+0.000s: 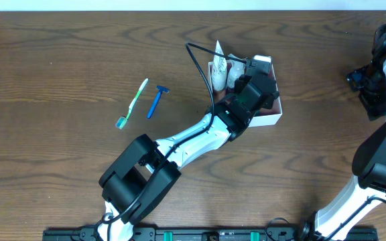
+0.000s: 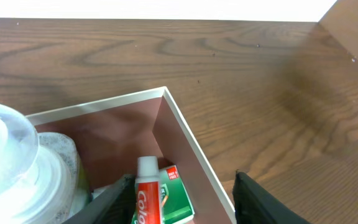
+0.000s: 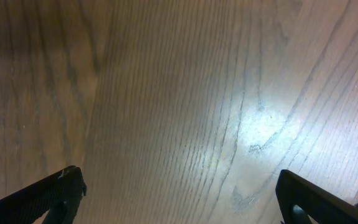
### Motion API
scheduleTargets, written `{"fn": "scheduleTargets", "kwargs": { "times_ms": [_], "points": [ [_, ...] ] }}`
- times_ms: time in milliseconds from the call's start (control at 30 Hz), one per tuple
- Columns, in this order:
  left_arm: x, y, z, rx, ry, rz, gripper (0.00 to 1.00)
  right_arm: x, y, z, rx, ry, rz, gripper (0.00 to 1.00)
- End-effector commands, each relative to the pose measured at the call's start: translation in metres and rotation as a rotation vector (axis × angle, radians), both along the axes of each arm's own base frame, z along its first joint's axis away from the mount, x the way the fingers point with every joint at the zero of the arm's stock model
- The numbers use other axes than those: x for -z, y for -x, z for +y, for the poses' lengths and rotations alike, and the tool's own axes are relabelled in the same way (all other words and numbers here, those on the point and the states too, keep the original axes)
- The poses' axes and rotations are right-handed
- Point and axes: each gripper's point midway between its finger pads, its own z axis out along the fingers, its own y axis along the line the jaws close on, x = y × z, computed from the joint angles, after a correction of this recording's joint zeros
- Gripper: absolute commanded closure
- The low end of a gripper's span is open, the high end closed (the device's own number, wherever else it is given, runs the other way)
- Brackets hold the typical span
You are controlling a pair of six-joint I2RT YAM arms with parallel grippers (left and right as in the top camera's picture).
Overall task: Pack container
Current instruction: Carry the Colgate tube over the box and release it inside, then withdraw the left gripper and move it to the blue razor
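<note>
The container (image 1: 273,119), a shallow white box with a pink inside (image 2: 107,132), sits right of the table's centre. My left gripper (image 1: 259,84) hovers over it, open (image 2: 185,202), with both fingers above the box. In view between the fingers, a red-and-white toothpaste tube (image 2: 146,198) lies on a green-and-white soap packet (image 2: 179,194) inside the box, close to the left finger. A clear-capped white bottle (image 2: 8,165) also stands in the box (image 1: 220,72). My right gripper (image 1: 365,82) is open (image 3: 179,199) over bare wood at the far right.
A green-and-white toothbrush (image 1: 132,103) and a blue razor (image 1: 156,102) lie side by side on the wooden table left of the box. A black cable (image 1: 200,63) arcs over the box's left side.
</note>
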Motion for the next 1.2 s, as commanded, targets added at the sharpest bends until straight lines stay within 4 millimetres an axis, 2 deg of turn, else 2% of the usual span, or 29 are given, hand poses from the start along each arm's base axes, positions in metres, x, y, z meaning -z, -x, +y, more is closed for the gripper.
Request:
{"fn": "scheduleTargets", "kwargs": {
  "times_ms": [0, 167, 267, 333, 400, 467, 500, 567, 700, 800, 900, 967, 1067, 1167],
  "points": [
    [-0.009, -0.001, -0.003, 0.013, 0.015, -0.011, 0.47, 0.001, 0.001, -0.003, 0.016, 0.012, 0.006, 0.01],
    [-0.052, 0.007, -0.004, 0.056, 0.075, -0.050, 0.45, 0.001, 0.001, -0.003, 0.016, 0.013, 0.006, 0.01],
    [-0.088, 0.017, 0.006, 0.067, 0.079, -0.087, 0.34, 0.001, 0.001, -0.003, 0.016, 0.012, 0.006, 0.01],
    [-0.115, 0.027, 0.018, 0.081, 0.061, -0.115, 0.18, 0.001, 0.001, -0.003, 0.016, 0.013, 0.006, 0.01],
    [-0.142, 0.039, 0.033, 0.094, 0.042, -0.140, 0.16, 0.001, 0.001, -0.003, 0.016, 0.013, 0.006, 0.01],
    [-0.165, 0.056, 0.054, 0.107, 0.004, -0.152, 0.07, 0.001, 0.001, -0.003, 0.016, 0.012, 0.006, 0.01],
    [-0.172, 0.063, 0.067, 0.101, -0.028, -0.155, 0.02, 0.001, 0.001, -0.003, 0.016, 0.013, 0.006, 0.01],
    [-0.178, 0.073, 0.104, 0.034, -0.121, -0.144, 0.02, 0.001, 0.001, -0.003, 0.016, 0.012, 0.006, 0.01],
    [-0.168, 0.087, 0.199, -0.163, -0.342, -0.052, 0.02, 0.001, 0.001, -0.003, 0.016, 0.012, 0.006, 0.01],
    [-0.149, 0.093, 0.250, -0.250, -0.432, 0.067, 0.02, 0.001, 0.001, -0.003, 0.016, 0.012, 0.006, 0.01],
    [-0.129, 0.088, 0.283, -0.319, -0.475, 0.159, 0.02, 0.001, 0.001, -0.003, 0.016, 0.013, 0.006, 0.01],
    [-0.115, 0.081, 0.297, -0.352, -0.487, 0.209, 0.02, 0.001, 0.001, -0.003, 0.016, 0.013, 0.006, 0.01],
    [-0.090, 0.067, 0.313, -0.365, -0.512, 0.289, 0.02, 0.001, 0.001, -0.003, 0.016, 0.012, 0.006, 0.01],
    [-0.060, 0.051, 0.319, -0.322, -0.533, 0.375, 0.02, 0.001, 0.001, -0.003, 0.016, 0.012, 0.006, 0.01]
  ]
}}
